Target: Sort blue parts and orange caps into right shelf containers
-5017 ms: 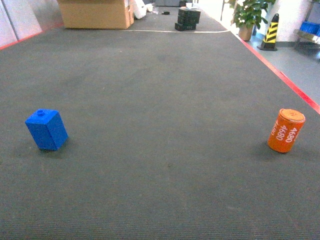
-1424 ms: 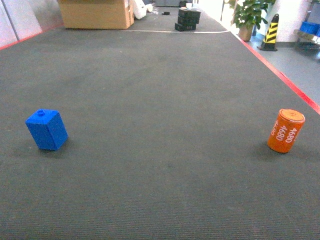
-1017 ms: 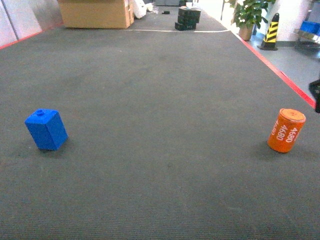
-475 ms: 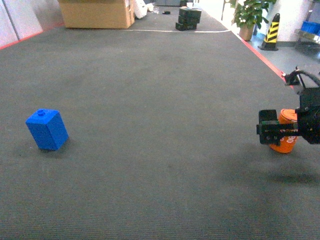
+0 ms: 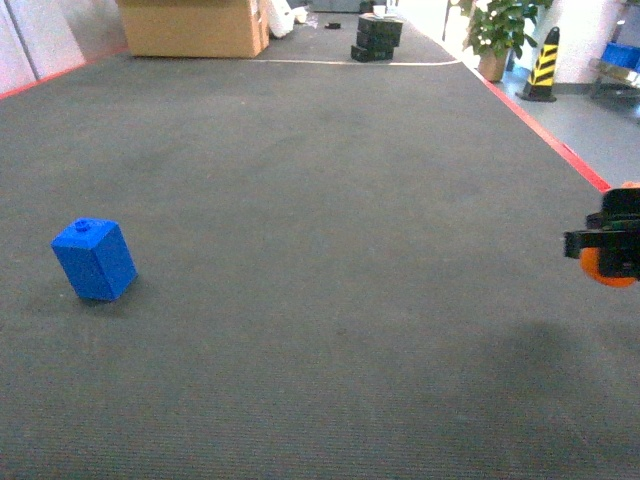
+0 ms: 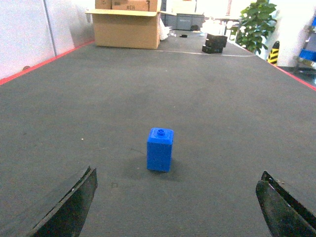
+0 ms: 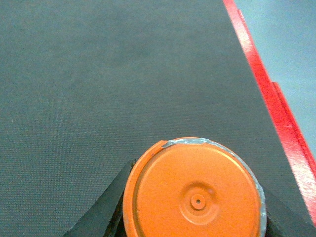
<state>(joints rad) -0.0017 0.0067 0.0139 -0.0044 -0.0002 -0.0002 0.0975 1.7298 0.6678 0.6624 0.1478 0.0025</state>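
We had the orange cap (image 7: 195, 197) pinched between the right gripper (image 5: 612, 243) jaws at the far right, its axis running toward the wrist camera, apparently clear of the mat (image 5: 320, 200). The blue part (image 6: 160, 149) stood upright ahead of the wide-open, empty left gripper (image 6: 175, 207), centred between its jaws. No crate could be made out, and the frame edge cut off most of the right gripper.

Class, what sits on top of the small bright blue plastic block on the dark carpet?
A little round stud of the same blue rises from the top of the blue plastic block. Nothing else rests there. Its underside against the dark carpet is hidden.
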